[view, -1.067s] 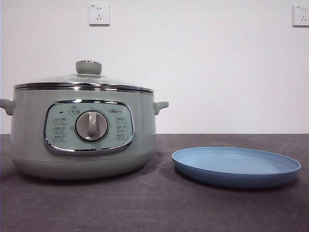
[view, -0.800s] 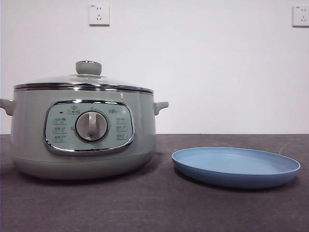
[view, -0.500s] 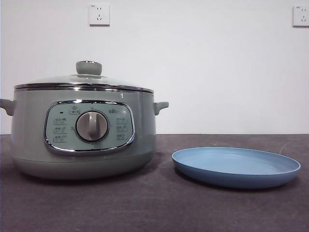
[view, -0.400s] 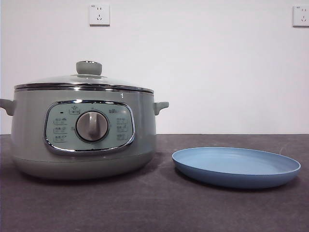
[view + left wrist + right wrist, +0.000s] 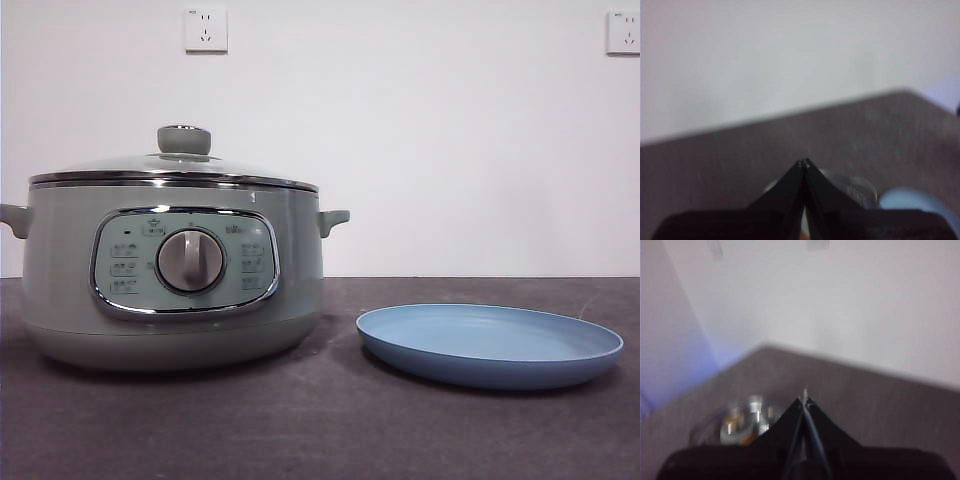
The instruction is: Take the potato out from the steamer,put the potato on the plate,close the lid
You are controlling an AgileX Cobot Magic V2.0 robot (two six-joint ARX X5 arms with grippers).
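The sage-green steamer stands on the left of the dark table in the front view. Its glass lid with the green knob sits closed on it. The light blue plate lies empty to its right. The potato is hidden from the front; an orange blur shows through the lid in the right wrist view. My left gripper is shut and empty, high above the table. My right gripper is shut and empty too. Neither shows in the front view.
A white wall with two sockets stands behind the table. The left wrist view shows the lid's rim and a blurred blue edge of the plate beyond its jaws.
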